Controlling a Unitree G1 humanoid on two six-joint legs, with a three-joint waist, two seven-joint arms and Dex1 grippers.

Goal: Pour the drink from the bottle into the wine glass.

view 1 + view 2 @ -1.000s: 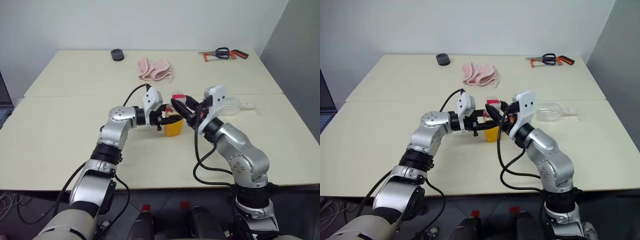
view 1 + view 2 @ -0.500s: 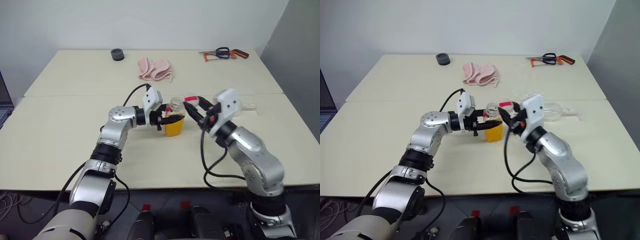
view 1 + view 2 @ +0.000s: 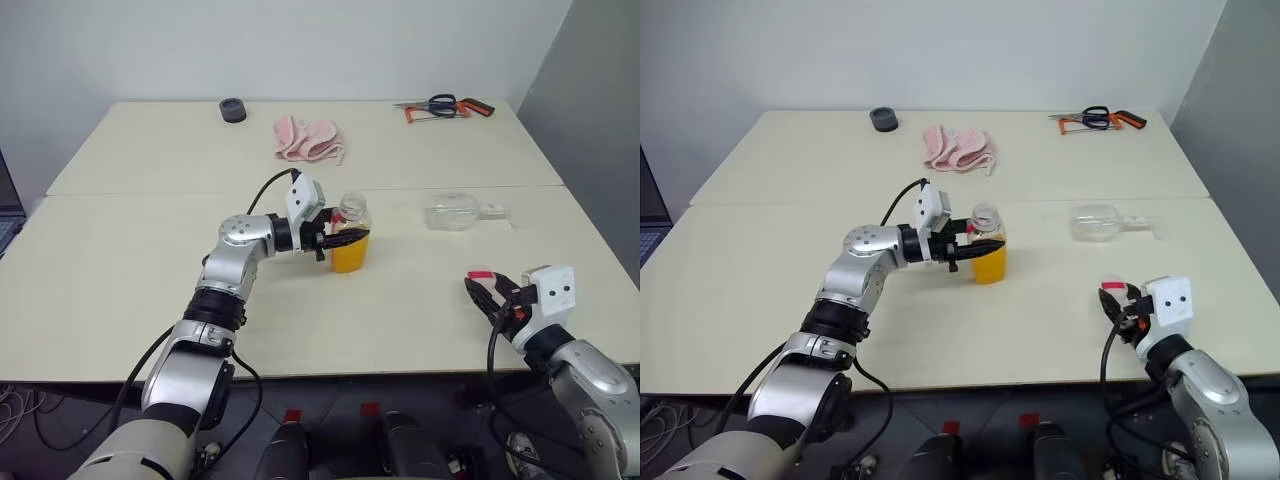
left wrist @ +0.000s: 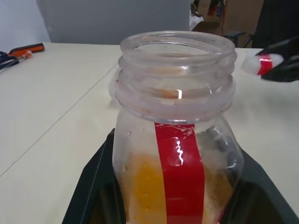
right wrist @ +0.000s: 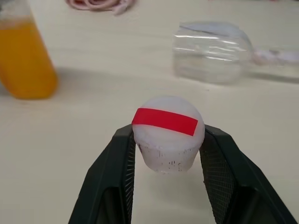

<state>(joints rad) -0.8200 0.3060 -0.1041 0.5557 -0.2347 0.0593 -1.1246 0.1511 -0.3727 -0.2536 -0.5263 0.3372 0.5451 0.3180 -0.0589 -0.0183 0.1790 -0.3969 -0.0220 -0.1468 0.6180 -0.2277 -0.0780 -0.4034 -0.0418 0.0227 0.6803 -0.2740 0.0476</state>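
Tabletop (image 3: 150, 260), uncapped bottle (image 3: 349, 238) upright within closed left tool (image 3: 338, 240); cap (image 5: 168, 126) gripped by right tool (image 5: 167, 154)

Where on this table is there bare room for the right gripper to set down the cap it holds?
The right gripper holds the cap. Bare table lies under it, between the bottle and the near right edge, in front of the wine glass lying on its side. The near left half is bare too. It is crowded around the bottle, gripped by the left gripper.
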